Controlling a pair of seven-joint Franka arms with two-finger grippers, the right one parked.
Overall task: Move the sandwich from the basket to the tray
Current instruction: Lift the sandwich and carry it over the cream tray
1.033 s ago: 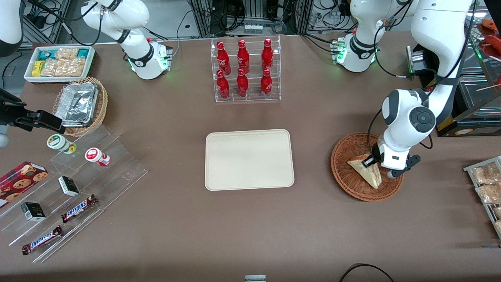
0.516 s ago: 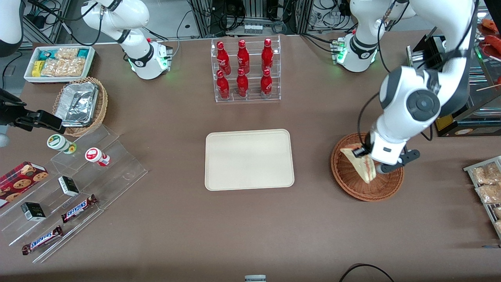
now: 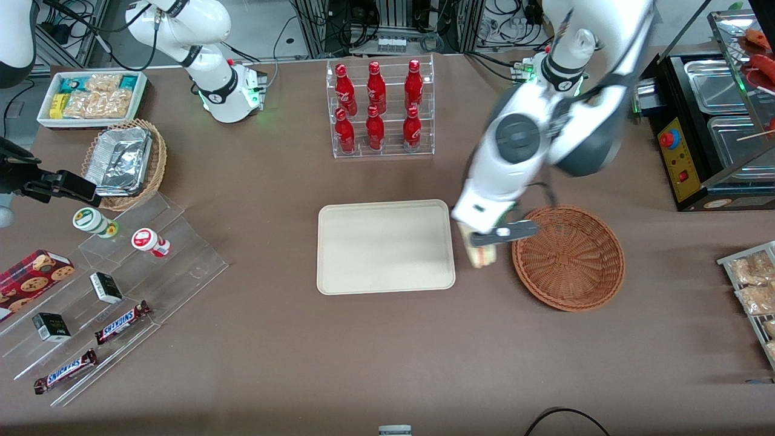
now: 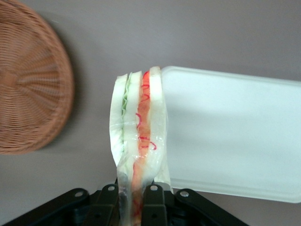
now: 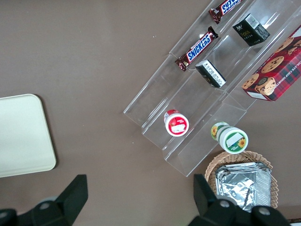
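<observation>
Wrapped sandwich [image 4: 139, 141] pinched in claw [image 4: 133, 195], airborne between basket [image 3: 568, 257] and tray [image 3: 385, 246]

Brown matte desk [image 3: 272, 339] fills the scene, evenly lit, soft shadows. Farther from the front camera than the hand [image 3: 484, 239], a clear rack of red bottles [image 3: 378, 109] stands, with cables and metal frames [image 3: 399, 24] past the desk edge. A black appliance with steel pans [image 3: 705, 130] sits at the working arm's end. Clear stepped snack shelf [image 3: 121, 290] lies toward the parked arm's end.
</observation>
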